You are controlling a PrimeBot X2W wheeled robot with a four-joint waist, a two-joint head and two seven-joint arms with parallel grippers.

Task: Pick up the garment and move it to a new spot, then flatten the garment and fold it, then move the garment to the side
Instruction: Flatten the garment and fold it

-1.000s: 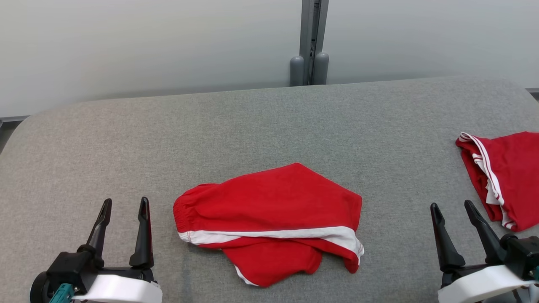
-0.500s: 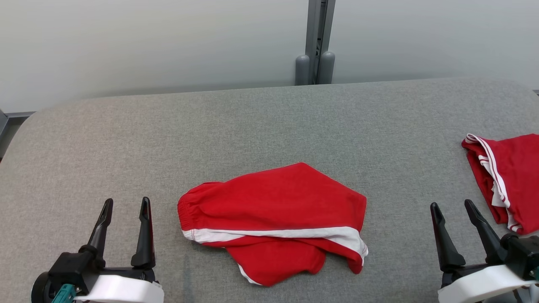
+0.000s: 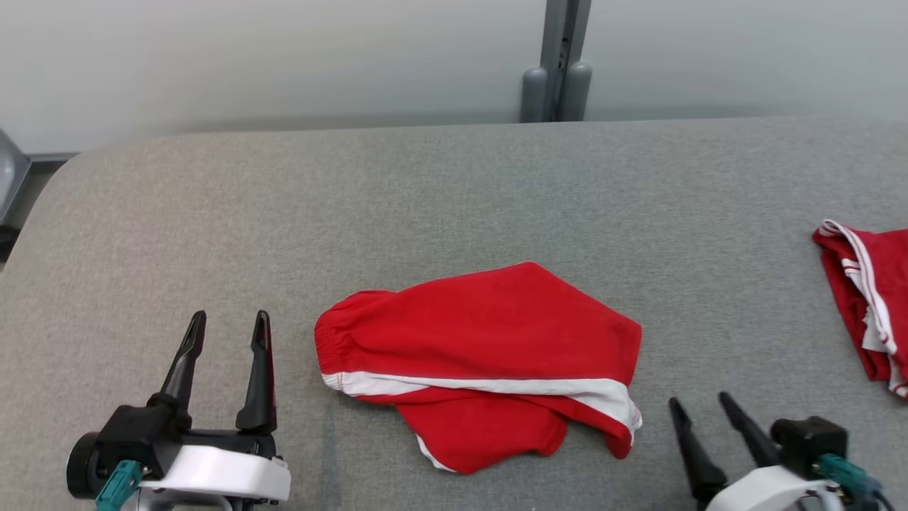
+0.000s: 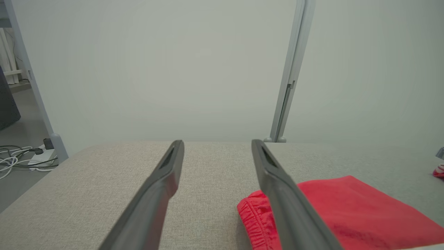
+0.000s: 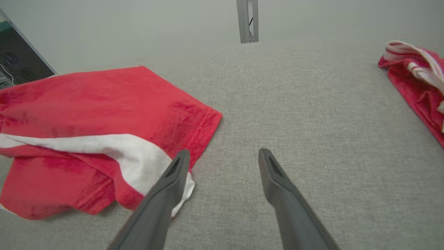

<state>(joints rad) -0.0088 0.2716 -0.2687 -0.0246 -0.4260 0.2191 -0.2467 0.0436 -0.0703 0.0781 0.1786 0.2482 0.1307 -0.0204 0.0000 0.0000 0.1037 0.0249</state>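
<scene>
A pair of red shorts with a white stripe, the garment (image 3: 482,355), lies crumpled in the middle of the grey padded table (image 3: 425,199). Its elastic waistband points left. My left gripper (image 3: 228,326) stands open just left of the waistband, apart from the cloth; in the left wrist view the garment (image 4: 347,211) sits behind its right finger. My right gripper (image 3: 700,408) is open near the garment's lower right corner, with nothing between its fingers. In the right wrist view the garment (image 5: 86,114) lies left of that gripper (image 5: 223,152), whose left fingertip is over the white hem.
Another red garment with white trim (image 3: 869,305) lies at the table's right edge, also seen as red cloth (image 5: 416,83) at the right. A grey post (image 3: 557,64) rises behind the table's far edge. Cables (image 4: 20,159) lie on the floor at left.
The head camera has shifted, moving the whole scene rightward. The right gripper now sits lower and further left, closer to the garment's right corner. The left gripper has stayed about where it was. Both stay open.
</scene>
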